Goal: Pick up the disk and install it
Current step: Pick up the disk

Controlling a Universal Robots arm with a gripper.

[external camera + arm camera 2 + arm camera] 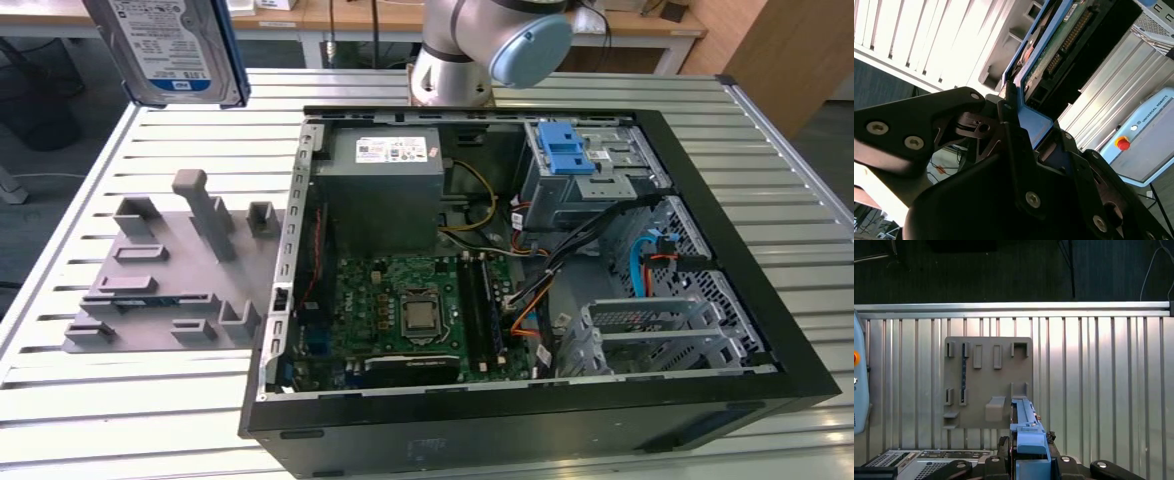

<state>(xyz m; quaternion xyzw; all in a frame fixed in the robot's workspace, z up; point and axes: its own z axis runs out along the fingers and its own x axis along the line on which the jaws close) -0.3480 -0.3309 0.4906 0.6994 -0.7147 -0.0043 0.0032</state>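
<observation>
The disk (174,50), a silver drive with a blue-and-white label in a blue carrier bracket, hangs upright high above the table at the exterior view's left, over the far end of the grey holder plate (160,280). In both wrist views my gripper (1030,460) (1024,125) is shut on the blue carrier (1029,437) (1036,125), with its black fingers (1009,135) pressed against the carrier's sides. The disk's green circuit board (1064,40) faces the second wrist view. The holder plate (989,380) lies straight below the disk.
An open computer case (747,300) lies on the slatted metal table (120,400), at the exterior view's right of the plate. Inside it are a silver cage with a blue latch (574,160), a grey box with a white sticker (380,190), a motherboard (414,310) and cables. The arm's base (461,60) stands behind the case.
</observation>
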